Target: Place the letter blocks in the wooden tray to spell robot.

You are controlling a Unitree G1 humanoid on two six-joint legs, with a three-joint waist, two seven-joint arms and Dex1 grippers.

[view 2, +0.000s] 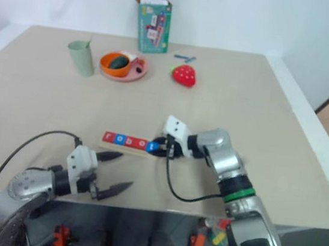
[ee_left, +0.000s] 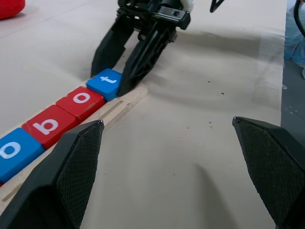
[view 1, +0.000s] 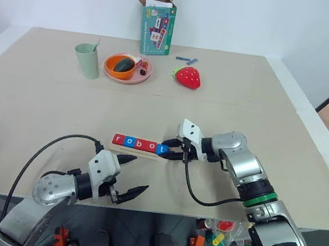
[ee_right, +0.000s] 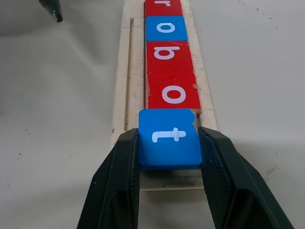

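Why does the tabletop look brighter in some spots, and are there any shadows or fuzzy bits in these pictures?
Left eye view: soft, even light, only a faint shadow beside the strawberry toy. Left wrist view: a diffuse shadow on the table below the right gripper, and the left gripper's fingers look soft up close. Right wrist view: the blue t block is crisp; the wooden tray blurs slightly farther off.

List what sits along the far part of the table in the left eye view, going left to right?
Green cup → pink plate carrying an orange bowl → opened cardboard box → small blue sticks → red strawberry toy.
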